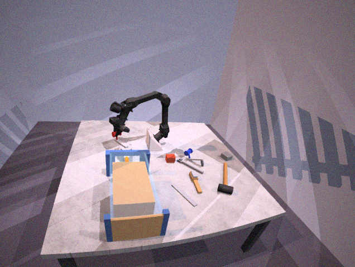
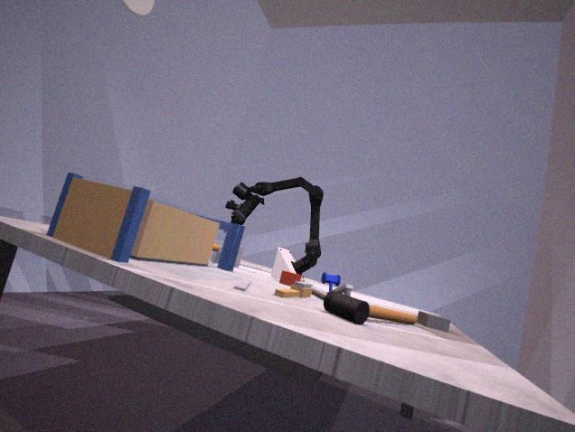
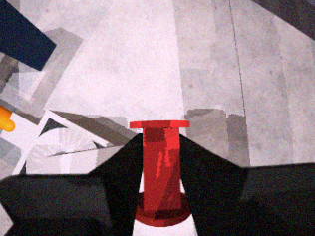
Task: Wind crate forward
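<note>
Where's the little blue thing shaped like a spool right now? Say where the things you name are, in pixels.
The blue spool-shaped piece [image 1: 188, 152] [image 2: 331, 278] is on the bench: in the top view, right of the red block [image 1: 170, 158] [image 2: 290, 277], just beyond the grey tools.

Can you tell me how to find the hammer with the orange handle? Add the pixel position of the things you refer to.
Find the big tan crate [image 1: 132, 183] [image 2: 178, 231] on the table, then look across the tools to the far side. The hammer [image 1: 225, 179] [image 2: 347, 307] has a fat black head, unlike the small blue T-shaped piece [image 1: 188, 152] [image 2: 331, 278] nearby.

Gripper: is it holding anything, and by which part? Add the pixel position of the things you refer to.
A red handle [image 1: 114, 134] [image 3: 160, 170], held by its spool-shaped grip, between the end flanges; the gripper's fingers press from both sides.
</note>
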`<state>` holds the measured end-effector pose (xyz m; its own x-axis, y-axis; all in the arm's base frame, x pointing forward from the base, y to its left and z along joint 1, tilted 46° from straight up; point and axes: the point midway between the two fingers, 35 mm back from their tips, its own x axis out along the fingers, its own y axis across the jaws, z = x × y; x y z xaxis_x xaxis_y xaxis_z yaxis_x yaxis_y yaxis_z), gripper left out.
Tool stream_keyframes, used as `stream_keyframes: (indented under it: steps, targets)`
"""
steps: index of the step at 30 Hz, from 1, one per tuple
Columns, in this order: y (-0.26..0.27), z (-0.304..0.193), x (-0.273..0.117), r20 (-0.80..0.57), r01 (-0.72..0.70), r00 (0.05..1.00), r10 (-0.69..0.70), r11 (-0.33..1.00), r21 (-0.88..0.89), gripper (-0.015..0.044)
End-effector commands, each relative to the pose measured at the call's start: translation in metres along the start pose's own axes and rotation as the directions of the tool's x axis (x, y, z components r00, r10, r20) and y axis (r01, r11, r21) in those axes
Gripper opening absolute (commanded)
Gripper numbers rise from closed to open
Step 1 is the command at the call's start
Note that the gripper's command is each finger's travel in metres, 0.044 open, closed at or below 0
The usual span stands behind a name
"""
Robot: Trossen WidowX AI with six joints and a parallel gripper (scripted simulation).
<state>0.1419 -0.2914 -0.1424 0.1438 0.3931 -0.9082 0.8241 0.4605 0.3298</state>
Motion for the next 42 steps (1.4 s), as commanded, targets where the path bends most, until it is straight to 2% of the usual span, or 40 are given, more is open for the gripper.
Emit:
stream_keyframes:
  steps: [1,42]
  targets:
    - [0.004,0.009,0.008,0.009,-0.007,1.000,0.007,1.000,-0.007,0.0000]
    - [0.036,0.052,0.026,0.012,-0.010,1.000,0.011,1.000,-0.009,0.0000]
